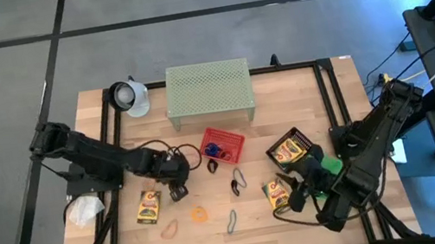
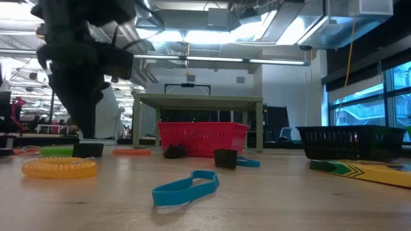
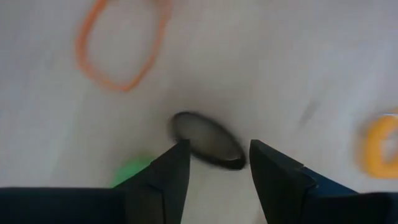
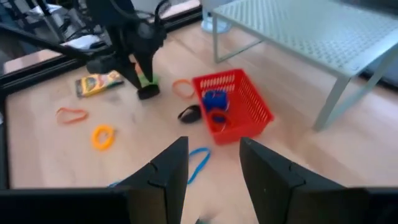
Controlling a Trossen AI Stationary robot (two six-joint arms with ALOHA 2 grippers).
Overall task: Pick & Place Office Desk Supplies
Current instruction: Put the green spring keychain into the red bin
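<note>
My left gripper [image 1: 177, 190] points down at the table's left middle, open. Its fingertips [image 3: 214, 165] stand on either side of a small black oval clip [image 3: 208, 142] that lies flat on the wood; I cannot tell whether they touch it. An orange loop [image 3: 121, 46] and a yellow coil [image 3: 379, 149] lie beyond it. A yellow-and-green crayon box [image 1: 148, 206] lies left of the gripper. My right gripper [image 4: 214, 168] holds something green, above the near right part of the table [image 1: 295, 197], over another crayon box [image 1: 279, 193].
A red basket [image 1: 221, 143] with blue and orange loops stands mid-table, in front of the pale green shelf [image 1: 208, 88]. A black basket [image 1: 290, 148] holds a crayon box. Black clips [image 1: 212, 166] [image 1: 237, 180], a blue loop [image 2: 186, 188] and orange loops [image 1: 170, 228] lie loose.
</note>
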